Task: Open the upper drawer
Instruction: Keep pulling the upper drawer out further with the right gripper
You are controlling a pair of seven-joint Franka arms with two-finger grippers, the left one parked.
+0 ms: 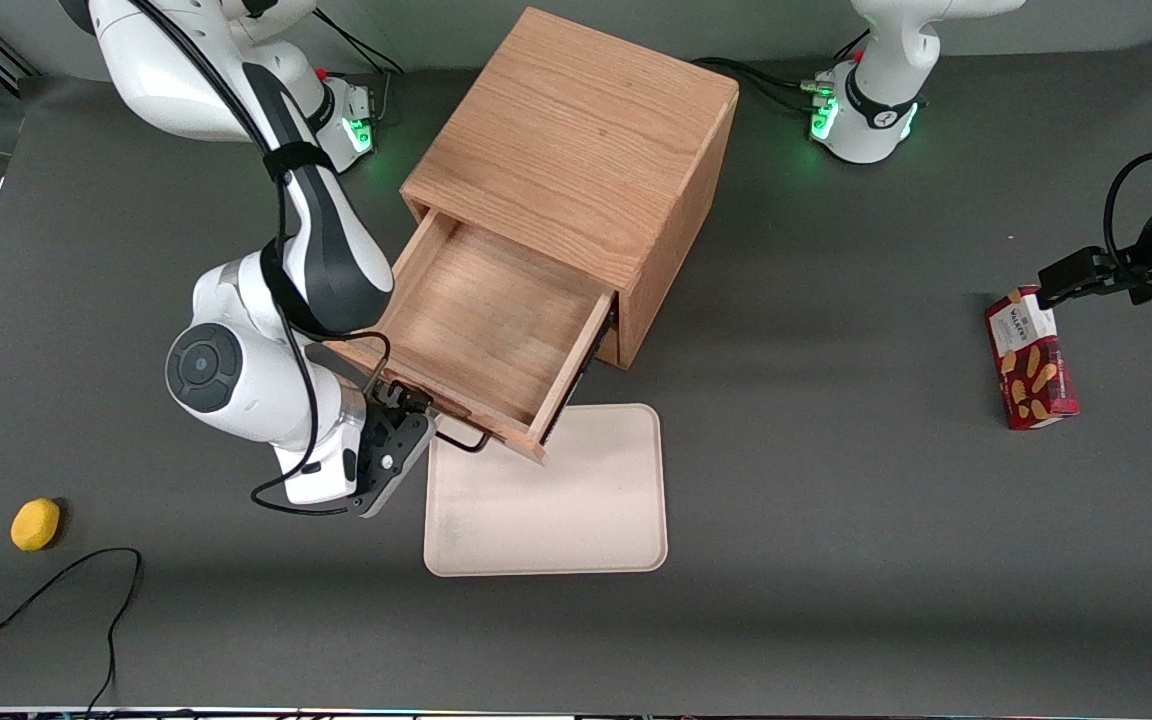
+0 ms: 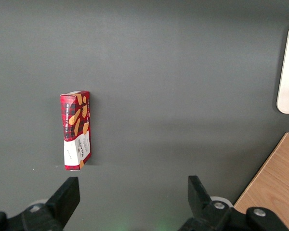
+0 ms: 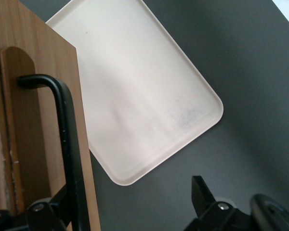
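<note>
The oak cabinet (image 1: 576, 130) stands in the middle of the table. Its upper drawer (image 1: 496, 320) is pulled far out, and its shallow wooden box is empty. The drawer front hangs over the edge of a cream tray (image 1: 546, 490). The thin black bar handle (image 1: 461, 440) sticks out from the front. My right gripper (image 1: 414, 440) is at the handle, nearer the front camera than the drawer front. In the right wrist view the gripper (image 3: 130, 207) is open, its jaws wide apart, and the handle (image 3: 67, 139) runs just beside one finger (image 3: 55, 209). The bottom drawer is hidden under the upper one.
The cream tray (image 3: 135, 96) lies flat in front of the cabinet. A red biscuit box (image 1: 1031, 358) lies toward the parked arm's end, also seen in the left wrist view (image 2: 76, 130). A yellow round object (image 1: 35, 524) and a black cable (image 1: 56, 590) lie toward the working arm's end.
</note>
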